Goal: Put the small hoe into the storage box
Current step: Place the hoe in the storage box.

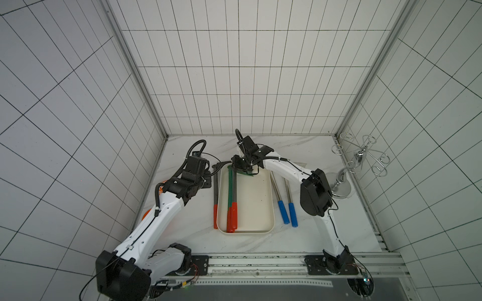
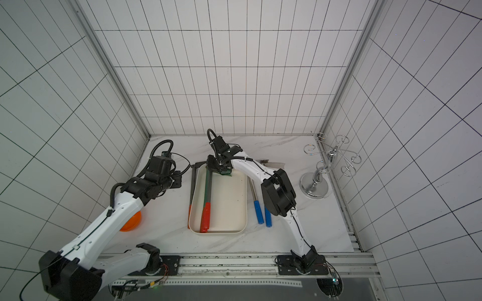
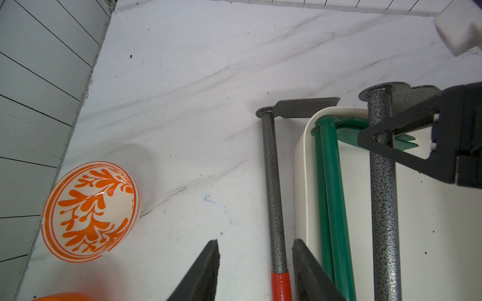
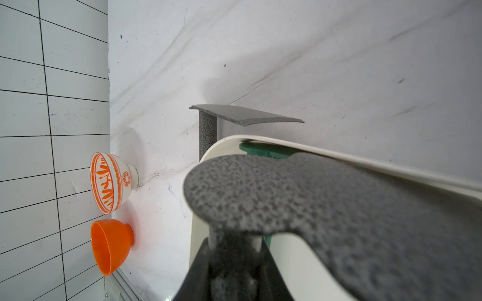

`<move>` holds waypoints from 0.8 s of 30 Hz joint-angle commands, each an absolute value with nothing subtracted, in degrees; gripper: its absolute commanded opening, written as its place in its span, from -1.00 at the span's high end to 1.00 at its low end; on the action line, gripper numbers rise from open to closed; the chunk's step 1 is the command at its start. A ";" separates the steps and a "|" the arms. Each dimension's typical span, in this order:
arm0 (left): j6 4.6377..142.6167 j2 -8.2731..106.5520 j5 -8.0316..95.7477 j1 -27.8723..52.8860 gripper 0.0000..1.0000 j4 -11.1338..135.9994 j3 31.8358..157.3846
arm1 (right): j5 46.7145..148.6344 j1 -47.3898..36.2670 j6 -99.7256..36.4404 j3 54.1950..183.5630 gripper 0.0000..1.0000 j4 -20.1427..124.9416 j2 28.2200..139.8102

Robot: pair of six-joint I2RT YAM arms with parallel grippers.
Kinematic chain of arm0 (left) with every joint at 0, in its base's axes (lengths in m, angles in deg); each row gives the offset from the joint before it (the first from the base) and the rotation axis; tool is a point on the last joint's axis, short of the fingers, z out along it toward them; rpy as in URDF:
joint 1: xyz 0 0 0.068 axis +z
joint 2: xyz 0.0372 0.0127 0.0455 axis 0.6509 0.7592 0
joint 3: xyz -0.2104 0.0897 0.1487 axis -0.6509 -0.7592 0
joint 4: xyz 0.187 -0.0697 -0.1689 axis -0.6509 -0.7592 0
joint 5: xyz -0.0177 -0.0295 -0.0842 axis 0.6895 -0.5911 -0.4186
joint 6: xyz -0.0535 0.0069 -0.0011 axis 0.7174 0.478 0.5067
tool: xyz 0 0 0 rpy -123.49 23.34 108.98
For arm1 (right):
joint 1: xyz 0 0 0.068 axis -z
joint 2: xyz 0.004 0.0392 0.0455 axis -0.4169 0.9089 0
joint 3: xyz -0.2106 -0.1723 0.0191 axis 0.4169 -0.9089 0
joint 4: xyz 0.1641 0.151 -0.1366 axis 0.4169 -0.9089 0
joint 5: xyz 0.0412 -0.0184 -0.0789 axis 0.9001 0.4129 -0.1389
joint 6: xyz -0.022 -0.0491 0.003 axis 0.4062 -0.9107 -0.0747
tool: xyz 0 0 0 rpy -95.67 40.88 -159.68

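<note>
**Hoe is over the box, not released yet**

The right end effector (image 1: pixel 241 169) is clamped on the speckled grey metal hoe with the red grip (image 3: pixel 384 195). It holds the shaft just below the blade, at the upper end of the cream-white shallow plastic storage box (image 1: pixel 254 200) in both top views.

- The held hoe's red grip end is down inside the box, toward the box's lower left. It lies right beside the green-shafted hoe with a red grip (image 3: pixel 333 195) that is already in there.
- In the right wrist view the blade end hangs over the far rim and looks raised. We can't tell whether it clears the rim or rests on it.
- The left end effector (image 3: pixel 255 242) has its jaws apart and holds nothing. It hovers above and to the left of the second speckled grey hoe (image 3: pixel 272 182), which lies on the white marble-look worktop (image 3: pixel 182 104) just outside the box's left wall. It doesn't touch that hoe.
- Two silver tools with blue handles (image 1: pixel 283 211) lie on the worktop right of the box.

We take the held hoe as the task's own, though we can't tell that it is smaller than the one outside.

The placement looks mostly done, with the hoe over the box and its grip end in. What's left is to lower the blade end inside the walls, open the end effector and back off. The blade catching on the far rim is the main thing we'd watch for.
</note>
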State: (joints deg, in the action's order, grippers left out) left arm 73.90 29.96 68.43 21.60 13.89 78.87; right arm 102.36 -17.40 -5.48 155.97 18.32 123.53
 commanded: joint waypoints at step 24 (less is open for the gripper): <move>73.83 29.76 68.81 21.88 0.04 14.97 78.82 | 100.97 -17.28 -5.30 154.45 0.92 18.76 125.30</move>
State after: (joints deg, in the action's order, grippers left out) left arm 73.90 29.96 68.40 21.60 13.96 78.87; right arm 101.07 -17.38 -5.43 154.29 18.70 124.10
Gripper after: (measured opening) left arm 0.481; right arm 0.243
